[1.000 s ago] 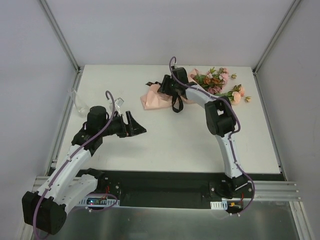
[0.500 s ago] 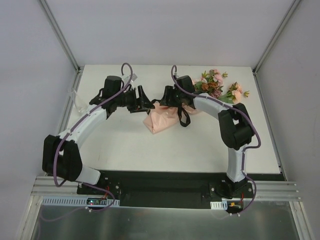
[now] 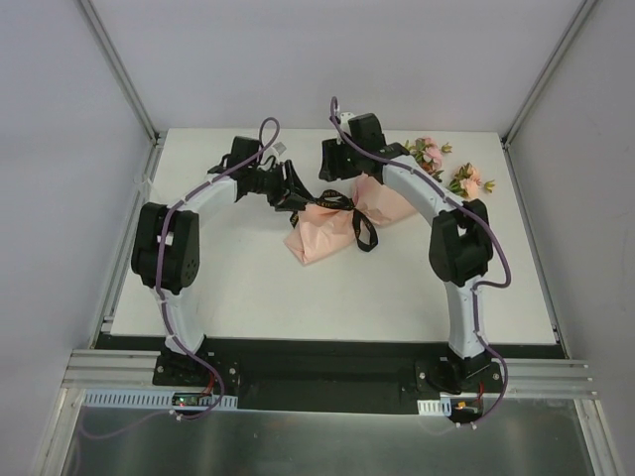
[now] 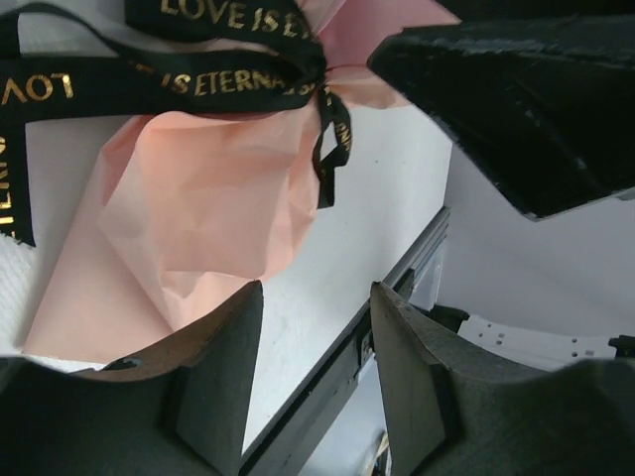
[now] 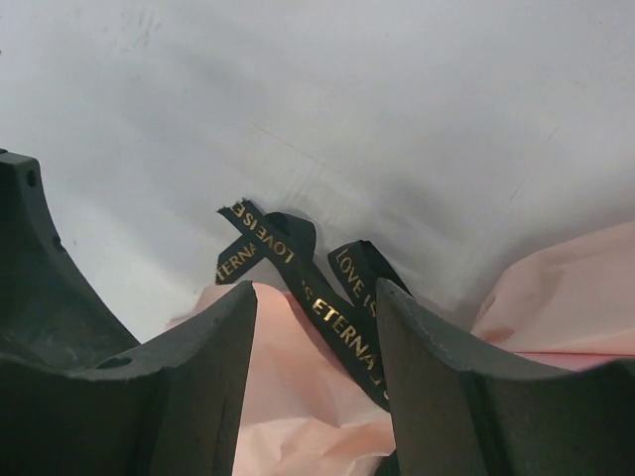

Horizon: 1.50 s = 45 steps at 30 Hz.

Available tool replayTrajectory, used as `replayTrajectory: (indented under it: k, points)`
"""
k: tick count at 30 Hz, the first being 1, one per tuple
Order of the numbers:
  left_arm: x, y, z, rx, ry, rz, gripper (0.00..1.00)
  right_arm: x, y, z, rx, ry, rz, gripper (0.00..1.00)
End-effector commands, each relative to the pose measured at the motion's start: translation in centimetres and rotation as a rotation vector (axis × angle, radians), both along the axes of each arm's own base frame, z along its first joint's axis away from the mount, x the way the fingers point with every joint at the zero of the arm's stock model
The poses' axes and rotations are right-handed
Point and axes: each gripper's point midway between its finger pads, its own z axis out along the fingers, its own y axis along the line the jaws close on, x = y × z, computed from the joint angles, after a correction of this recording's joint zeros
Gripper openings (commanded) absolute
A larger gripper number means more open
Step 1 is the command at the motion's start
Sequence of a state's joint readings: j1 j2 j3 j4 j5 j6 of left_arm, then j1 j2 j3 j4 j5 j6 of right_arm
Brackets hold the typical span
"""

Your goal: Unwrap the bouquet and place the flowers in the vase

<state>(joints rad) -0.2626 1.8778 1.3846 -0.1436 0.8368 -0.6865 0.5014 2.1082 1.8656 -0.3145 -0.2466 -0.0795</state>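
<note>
The bouquet [image 3: 316, 236] is lying flat on the white table [image 3: 248, 288], and its black ribbon bow [image 3: 345, 205] is serving here as the reference for everything else. The bundle's long axis is running on a diagonal through the bow. The closed, crumpled end of the pale pink paper [image 4: 198, 198] is pointing from the bow toward the near left, toward the arm bases. The flowers [image 3: 429, 154] are pointing from the bow toward the far right. The blooms are showing as two small clusters of pink and peach heads well beyond the bow, and the right arm is crossing over the stretch between them and the bow. One ribbon loop is hanging off the bow on its near side, and gold lettering is showing along the ribbon.

The left gripper [image 4: 316, 293] is hovering just left of the bow, slightly to its far side. Its jaws are standing spread with nothing between them, and the paper and the knot are filling its view ahead.

The right gripper [image 5: 316, 293] is hanging just beyond the bow on its far side, facing down at it. Its jaws are also standing apart. Ribbon loops are showing through the gap, but whether they are touching the fingers cannot be told.
</note>
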Motion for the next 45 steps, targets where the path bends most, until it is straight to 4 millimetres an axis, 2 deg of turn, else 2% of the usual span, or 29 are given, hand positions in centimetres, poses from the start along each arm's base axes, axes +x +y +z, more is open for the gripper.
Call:
replayTrajectory:
  k: [1, 2, 3, 7, 8, 9, 10, 13, 16, 21, 24, 26, 31, 34, 40, 45]
  points:
    - [-0.6, -0.9, -1.1, -0.032, 0.028, -0.058, 0.44, 0.6, -0.6, -2.1, -0.135, 0.002, 0.075, 0.55]
    - [-0.7, -0.8, -1.7, -0.023, 0.034, -0.057, 0.40, 0.6, -0.5, -2.2, -0.154, 0.003, 0.085, 0.56]
    - [-0.8, -0.7, -2.0, -0.022, 0.040, -0.059, 0.33, 0.8, -0.7, -3.2, -0.195, 0.010, 0.080, 0.56]
    - [-1.4, -1.0, -3.1, -0.026, 0.085, -0.071, 0.24, -0.6, -0.3, -3.4, -0.253, 0.002, 0.126, 0.53]
    - [-1.3, -1.0, -3.2, -0.026, 0.090, -0.069, 0.21, -1.2, -0.3, -4.2, -0.266, 0.009, 0.134, 0.51]
    - [-1.4, -1.0, -3.2, -0.029, 0.093, -0.071, 0.20, -1.2, 0.0, -3.4, -0.261, -0.025, 0.127, 0.43]
    - [-1.3, -1.0, -3.8, -0.022, 0.104, -0.068, 0.17, -1.3, 0.1, -3.4, -0.269, -0.035, 0.124, 0.39]
    - [-1.5, -1.1, -5.2, -0.024, 0.167, -0.060, 0.05, -0.7, -0.7, -3.4, -0.337, -0.065, 0.058, 0.38]
    - [-1.5, -1.0, -6.5, -0.012, 0.195, -0.053, 0.01, -0.7, -0.4, -3.1, -0.328, -0.075, 0.058, 0.38]
    - [-1.7, -1.0, -7.2, -0.001, 0.212, -0.048, 0.00, -1.3, 1.5, -2.9, -0.322, -0.109, 0.118, 0.46]
    - [-1.6, -0.9, -7.3, 0.010, 0.202, -0.042, 0.00, -1.3, 2.4, -3.6, -0.308, -0.096, 0.144, 0.47]
    - [-1.7, -0.9, -7.4, 0.011, 0.207, -0.042, 0.00, -1.0, 2.6, -4.6, -0.317, -0.083, 0.148, 0.47]
    - [-2.0, -1.1, -7.9, 0.021, 0.210, -0.049, 0.00, -0.3, 3.6, -5.3, -0.306, -0.089, 0.181, 0.44]
    - [-2.1, -1.3, -7.9, 0.021, 0.213, -0.054, 0.00, -0.2, 4.0, -6.8, -0.304, -0.065, 0.197, 0.45]
    - [-2.1, -1.4, -7.9, 0.020, 0.212, -0.057, 0.00, -0.2, 4.5, -8.0, -0.300, -0.047, 0.215, 0.45]
    - [-2.0, -1.2, -8.6, 0.034, 0.224, -0.051, 0.00, -0.4, 5.4, -8.4, -0.268, -0.034, 0.251, 0.38]
